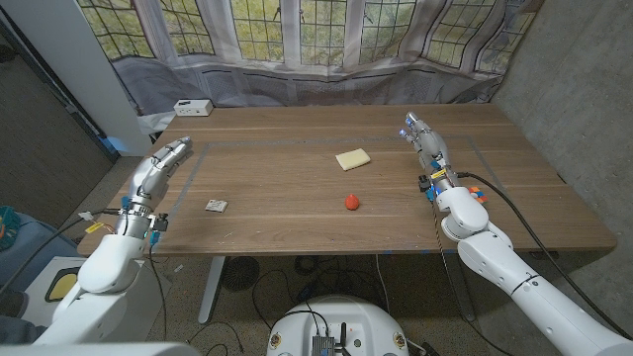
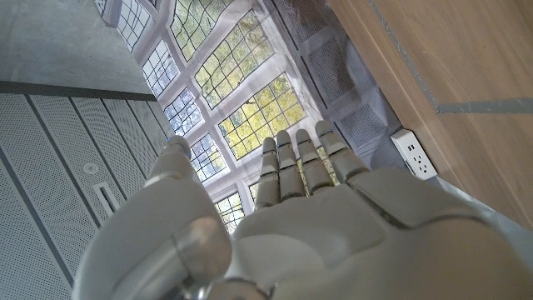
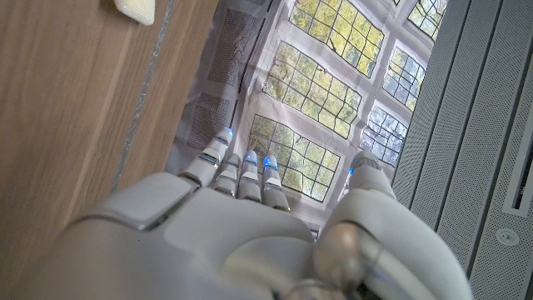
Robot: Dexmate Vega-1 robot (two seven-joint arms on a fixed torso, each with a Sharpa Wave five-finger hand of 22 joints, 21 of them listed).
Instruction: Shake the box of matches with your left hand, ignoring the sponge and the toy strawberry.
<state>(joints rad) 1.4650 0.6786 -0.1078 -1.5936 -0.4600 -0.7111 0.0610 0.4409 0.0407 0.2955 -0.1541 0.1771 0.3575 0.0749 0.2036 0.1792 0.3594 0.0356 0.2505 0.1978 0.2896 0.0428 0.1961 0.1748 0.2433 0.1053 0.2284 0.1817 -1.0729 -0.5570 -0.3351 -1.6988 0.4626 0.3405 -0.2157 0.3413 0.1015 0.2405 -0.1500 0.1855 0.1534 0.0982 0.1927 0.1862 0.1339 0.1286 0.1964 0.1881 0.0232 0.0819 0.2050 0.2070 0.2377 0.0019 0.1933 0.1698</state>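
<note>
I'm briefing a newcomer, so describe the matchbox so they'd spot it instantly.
On the wooden table, look toward the robot's left hand. The box of matches lies just inboard of it, small, flat, pale, unlike the yellowish sponge and red toy strawberry.

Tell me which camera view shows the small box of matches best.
The head view: the small flat box of matches lies whole on the brown wooden table, in front of the open left hand. The left wrist view looks past that hand at the window and a strip of table; the right wrist view gives table and the yellow sponge's edge, no matchbox.
</note>
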